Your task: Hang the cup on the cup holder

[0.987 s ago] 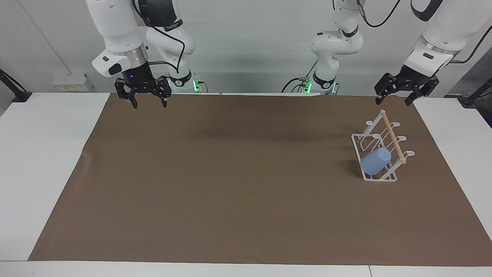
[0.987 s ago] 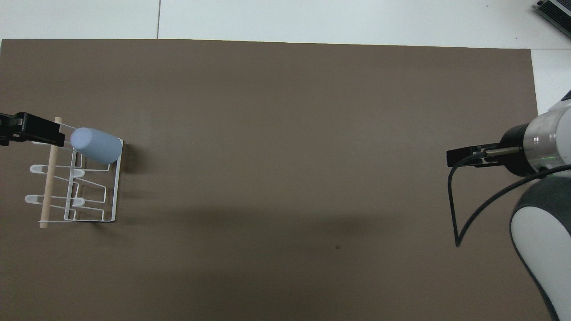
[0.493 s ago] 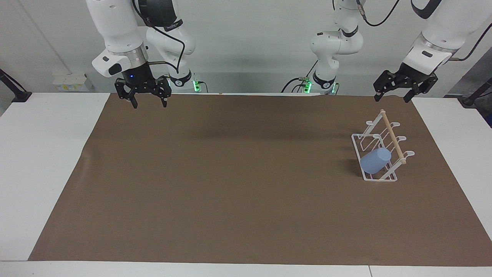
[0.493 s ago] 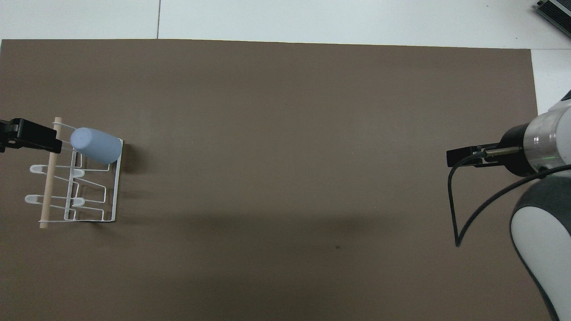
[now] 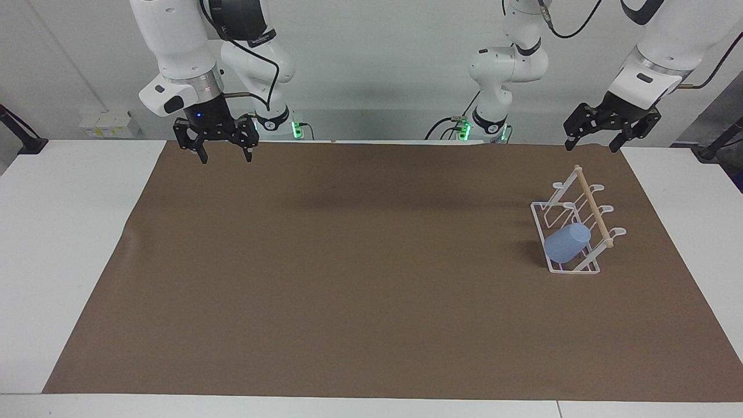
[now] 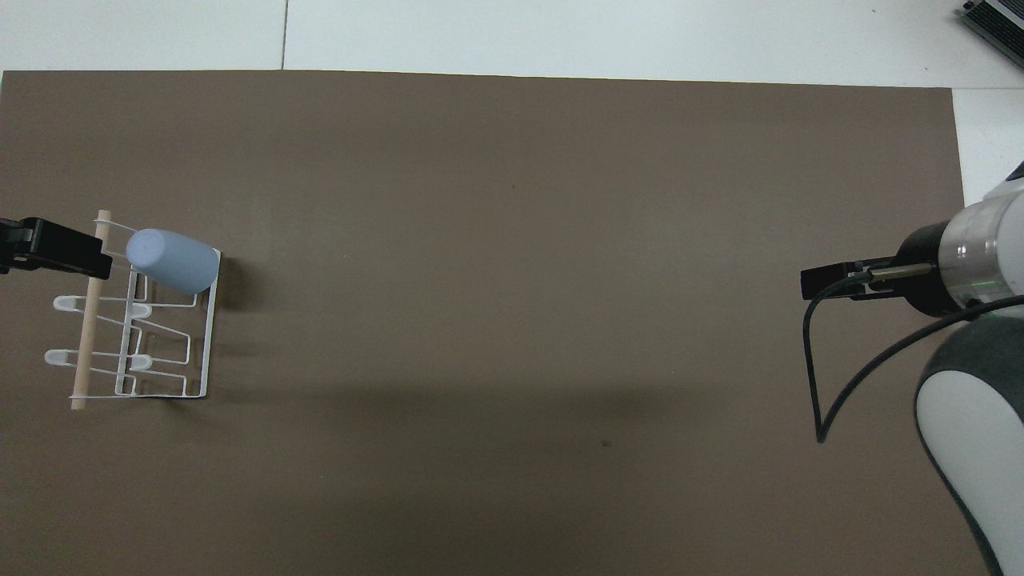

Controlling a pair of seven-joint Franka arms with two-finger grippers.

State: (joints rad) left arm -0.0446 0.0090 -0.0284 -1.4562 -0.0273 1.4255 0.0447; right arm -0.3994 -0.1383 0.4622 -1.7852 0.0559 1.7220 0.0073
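Hanging tilted on the rack's (image 5: 572, 232) prong farthest from the robots, the cup (image 5: 566, 244) looks light and smooth; best gripped round its wall. Left tool (image 5: 597, 138) and right tool (image 5: 225, 152) are open, nothing held.

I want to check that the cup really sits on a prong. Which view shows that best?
The overhead view: the light blue cup lies tilted over the cup holder's end prong, unobstructed. The facing view shows it in front of the rack's wires, its seat partly masked.
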